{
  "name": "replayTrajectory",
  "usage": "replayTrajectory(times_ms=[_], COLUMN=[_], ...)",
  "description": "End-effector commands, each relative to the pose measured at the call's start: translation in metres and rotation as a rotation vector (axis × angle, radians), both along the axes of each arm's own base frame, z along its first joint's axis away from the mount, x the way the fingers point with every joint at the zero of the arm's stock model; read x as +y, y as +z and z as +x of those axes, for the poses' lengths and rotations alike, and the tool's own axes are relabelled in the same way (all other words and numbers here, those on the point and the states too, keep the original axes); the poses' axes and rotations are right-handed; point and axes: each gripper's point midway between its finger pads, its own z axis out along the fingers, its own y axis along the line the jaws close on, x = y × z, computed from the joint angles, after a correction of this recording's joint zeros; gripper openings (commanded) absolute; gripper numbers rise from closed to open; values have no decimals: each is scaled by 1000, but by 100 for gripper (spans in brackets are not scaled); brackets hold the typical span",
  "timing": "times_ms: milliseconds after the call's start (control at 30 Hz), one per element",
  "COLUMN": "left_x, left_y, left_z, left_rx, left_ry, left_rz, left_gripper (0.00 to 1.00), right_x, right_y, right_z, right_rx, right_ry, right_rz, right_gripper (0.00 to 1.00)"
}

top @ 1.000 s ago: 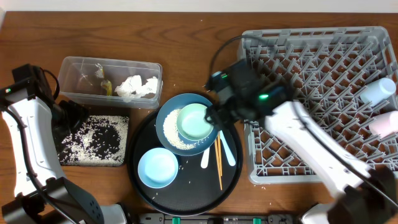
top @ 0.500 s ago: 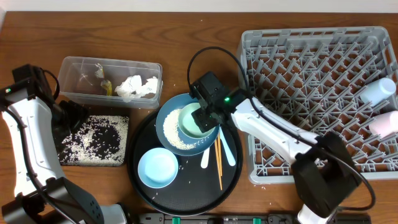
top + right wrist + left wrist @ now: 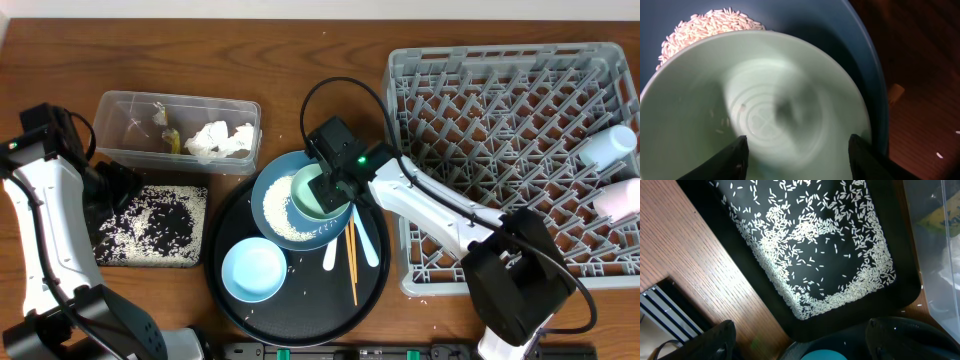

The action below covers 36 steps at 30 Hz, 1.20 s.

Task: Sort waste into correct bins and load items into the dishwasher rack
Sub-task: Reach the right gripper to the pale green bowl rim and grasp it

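The left gripper hangs over the flat black tray at the far left, its fingers spread wide with nothing between them. My guess is it is parked there out of the way (its wrist view shows mostly rice scattered in a loose ring across that tray). Just beyond the tray sits the clear tub, holding the crumpled napkins and a yellow-green wrapper, so paper and rice seem to be kept apart by bin.

Right of these lies the round tray. On its near left stands the blue bowl, mouth up. Farther back is the dark dish with a heap of rice on it, and the green bowl sits in that dish, upright, mouth up, round and so with no long axis.

The right gripper is down at the bowl's right rim. In its wrist view the fingers stand spread over the bowl, not yet pinching it; I judge this a reach for the rim, to lift the bowl off the rice.

Beside the dish the chopsticks lie together, long axis near to far, between two spoons.

On the right is the rack, with a white cup and a pink cup at its right edge.
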Motion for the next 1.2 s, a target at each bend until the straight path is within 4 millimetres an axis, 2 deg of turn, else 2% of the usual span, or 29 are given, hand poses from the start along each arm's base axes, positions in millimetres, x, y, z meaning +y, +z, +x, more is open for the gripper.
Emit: replayTrajectory(times_ms=[0, 200, 433, 600, 833, 1100, 1167], left_x=[0, 0, 0, 0, 1, 0, 1], left_y=[5, 5, 5, 5, 5, 5, 5], left_z=[-1, -1, -1, -1, -1, -1, -1], left_rx=[-10, -10, -10, -10, -10, -10, -10], left_ry=[-6, -6, -6, -6, -6, -6, -6], left_rz=[11, 11, 11, 11, 12, 11, 12], left_gripper=[84, 85, 84, 84, 84, 84, 84], right_x=[1, 8, 7, 6, 2, 1, 0], right_y=[17, 45, 46, 36, 9, -18, -25], right_z=[3, 5, 3, 1, -3, -8, -9], right_rx=[-41, -104, -109, -84, -20, 37, 51], right_ry=[-13, 44, 68, 67, 55, 35, 30], right_rz=[21, 80, 70, 51, 6, -31, -41], right_gripper=[61, 62, 63, 62, 57, 48, 42])
